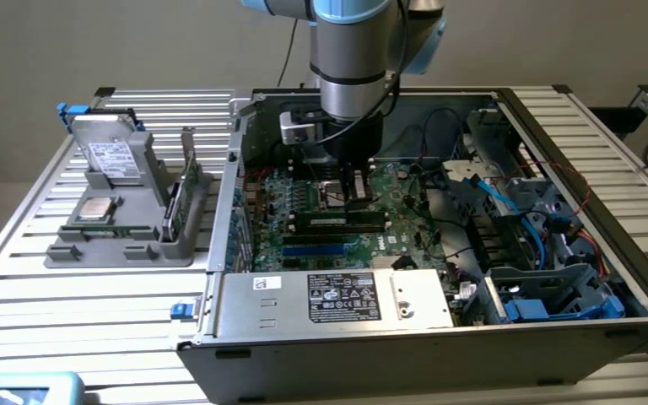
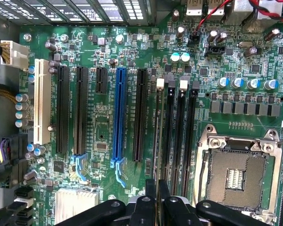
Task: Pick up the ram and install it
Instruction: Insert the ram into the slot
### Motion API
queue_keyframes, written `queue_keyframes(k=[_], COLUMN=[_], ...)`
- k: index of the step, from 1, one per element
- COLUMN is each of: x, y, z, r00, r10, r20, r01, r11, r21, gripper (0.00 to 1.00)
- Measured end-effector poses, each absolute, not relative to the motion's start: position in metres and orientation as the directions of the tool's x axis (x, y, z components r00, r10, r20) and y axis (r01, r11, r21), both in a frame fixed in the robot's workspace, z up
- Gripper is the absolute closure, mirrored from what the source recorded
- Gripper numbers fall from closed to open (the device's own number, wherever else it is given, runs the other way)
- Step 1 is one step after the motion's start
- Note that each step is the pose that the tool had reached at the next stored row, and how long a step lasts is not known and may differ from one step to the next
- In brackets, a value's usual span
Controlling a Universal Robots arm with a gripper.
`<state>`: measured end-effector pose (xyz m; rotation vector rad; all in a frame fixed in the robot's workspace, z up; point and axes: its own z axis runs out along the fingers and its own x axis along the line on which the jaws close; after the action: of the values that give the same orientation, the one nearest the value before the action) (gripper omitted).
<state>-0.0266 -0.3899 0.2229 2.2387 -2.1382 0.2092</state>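
- The claw (image 1: 356, 201) hangs on the arm (image 1: 353, 59) inside the open computer case (image 1: 414, 354), low over the motherboard (image 1: 301, 211). It is drawn narrow, pinching the top edge of the ram (image 1: 341, 221).
- Well off to the exterior view's left of the claw, outside the case, a grey holder (image 1: 121, 245) sits on the slatted counter (image 1: 31, 287).
- In that holder a drive (image 1: 108, 156) stands tilted at the back, and a square silver chip (image 1: 99, 208) lies flat in front of it.
- At the side of the holder nearest the claw, a thin green board (image 1: 192, 181) stands upright.
- Right under the claw, the ram stands on its long edge across the memory slots, its dark face and pale label turned toward the front of the case.
- In the wrist view, the black fingertips (image 2: 164, 190) are close together over the row of black memory slots (image 2: 181, 136). A blue slot (image 2: 118, 117) lies to one side of them and the open processor socket (image 2: 236, 179) to the other.
- In front of the claw, a labelled metal box (image 1: 341, 295) lies along the front of the case.
- To the exterior view's right of the claw, blue cables (image 1: 526, 221) run down toward a grey drive cage (image 1: 549, 291).
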Motion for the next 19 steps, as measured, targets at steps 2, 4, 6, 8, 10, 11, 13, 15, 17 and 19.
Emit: queue_keyframes(k=[2, 4, 6, 8, 10, 11, 13, 15, 17, 19], x=[-0.027, -0.027, -0.027, -0.027, -0.027, -0.027, -0.026, -0.023, -0.020, -0.016], y=[-0.390, -0.390, -0.390, -0.390, -0.390, -0.390, -0.390, -0.390, -0.390, -0.391], z=[0.223, 0.223, 0.223, 0.223, 0.223, 0.224, 0.227, 0.231, 0.235, 0.239], r00=[0.041, 0.042, 0.042, 0.042, 0.042, 0.042, 0.041, 0.042, 0.042, 0.042], r10=[-0.991, -0.991, -0.991, -0.991, -0.991, -0.991, -0.991, -0.991, -0.991, -0.991], r20=[0.124, 0.124, 0.124, 0.124, 0.124, 0.125, 0.125, 0.125, 0.125, 0.125], r01=[-0.997, -0.997, -0.997, -0.997, -0.997, -0.997, -0.997, -0.997, -0.997, -0.997], r11=[-0.050, -0.050, -0.050, -0.050, -0.050, -0.050, -0.050, -0.050, -0.050, -0.050], r21=[-0.065, -0.065, -0.065, -0.065, -0.065, -0.065, -0.065, -0.064, -0.063, -0.059], gripper=[0.86, 0.86, 0.78, 0.71, 0.71, 0.71, 0.71, 0.71, 0.71, 0.71])
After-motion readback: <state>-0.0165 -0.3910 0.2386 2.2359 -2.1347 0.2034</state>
